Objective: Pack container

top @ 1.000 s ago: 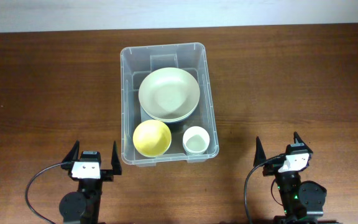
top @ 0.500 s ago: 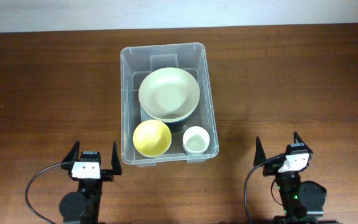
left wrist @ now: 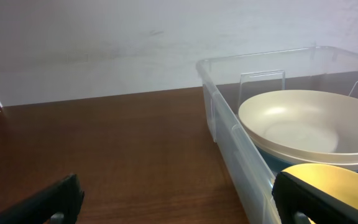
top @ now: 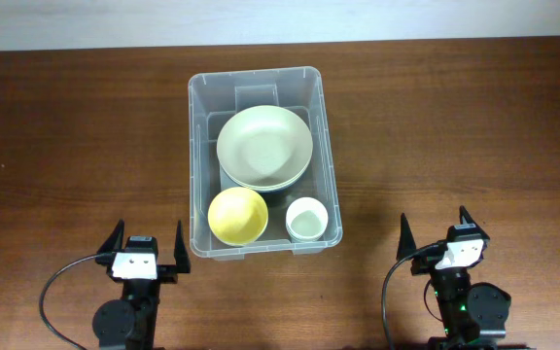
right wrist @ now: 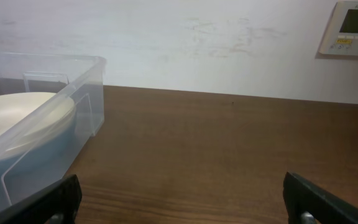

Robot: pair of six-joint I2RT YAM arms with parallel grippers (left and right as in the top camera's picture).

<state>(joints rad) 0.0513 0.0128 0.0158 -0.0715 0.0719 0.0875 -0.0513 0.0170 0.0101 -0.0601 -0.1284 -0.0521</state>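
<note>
The clear plastic container (top: pixel 198 146) stands at the table's middle. Inside it lie a large pale green bowl (top: pixel 263 146) stacked on another, a yellow bowl (top: pixel 237 215) at the front left and a small white cup (top: pixel 306 218) at the front right. My left gripper (top: pixel 147 237) is open and empty, just left of the container's front corner. My right gripper (top: pixel 435 227) is open and empty, to the right of the container. The container also shows in the left wrist view (left wrist: pixel 225 118) with the pale bowl (left wrist: pixel 303 121), and in the right wrist view (right wrist: pixel 86 93).
The brown wooden table (top: pixel 66 136) runs to a white wall at the back. A wall thermostat (right wrist: pixel 350 28) shows in the right wrist view.
</note>
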